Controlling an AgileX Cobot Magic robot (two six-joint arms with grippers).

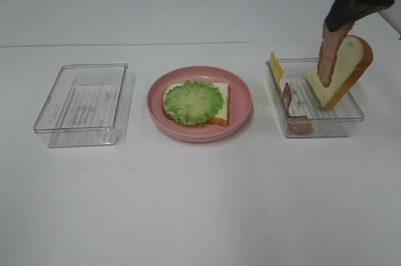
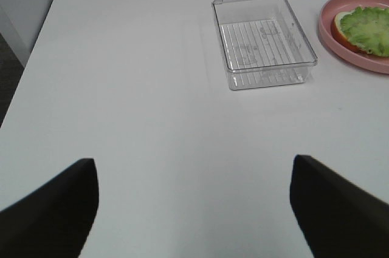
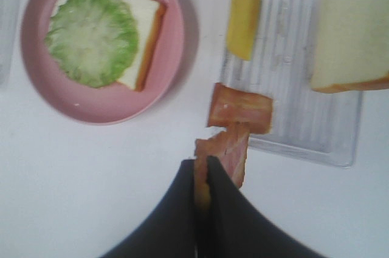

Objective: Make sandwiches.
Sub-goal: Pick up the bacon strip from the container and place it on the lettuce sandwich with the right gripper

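I've got the right gripper clamped on a bacon strip that hangs lengthwise, pointing straight down over the right tray. The left gripper is spread apart above the table.

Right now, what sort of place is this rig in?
Probably a lab test bench, not a kitchen: bare white table, toy lettuce on bread on a pink plate, a clear plastic tray of spare pieces, right gripper holding a bacon strip.
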